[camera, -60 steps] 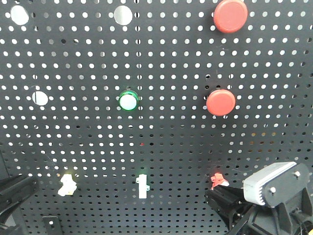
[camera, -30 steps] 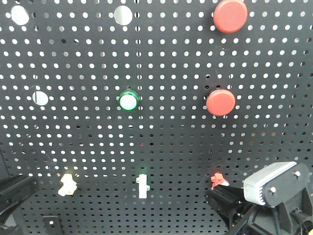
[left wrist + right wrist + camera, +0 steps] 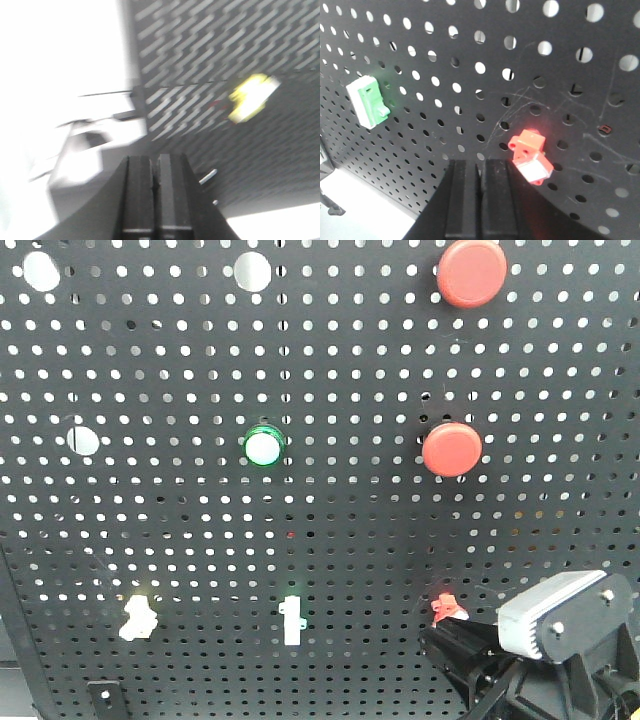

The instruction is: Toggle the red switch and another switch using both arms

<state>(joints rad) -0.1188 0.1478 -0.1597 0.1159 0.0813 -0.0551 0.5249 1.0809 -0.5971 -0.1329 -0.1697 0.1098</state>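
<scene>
Where matte perforated pegboard (image 3: pixel 180 540) spreads, the red switch (image 3: pixel 443 608) juts blockily.

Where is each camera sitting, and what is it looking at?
Front view: faces the black pegboard head-on, seeing the round buttons, the yellow switch and the red switch; only the right gripper shows, low on the right.
Left wrist view: sits on the left gripper, jaws shut, looking blurrily up at the yellow switch.
Right wrist view: sits on the right gripper, jaws shut, just below the red switch, with a green switch to its left.
Shared: front and right wrist views both show the red switch.
</scene>
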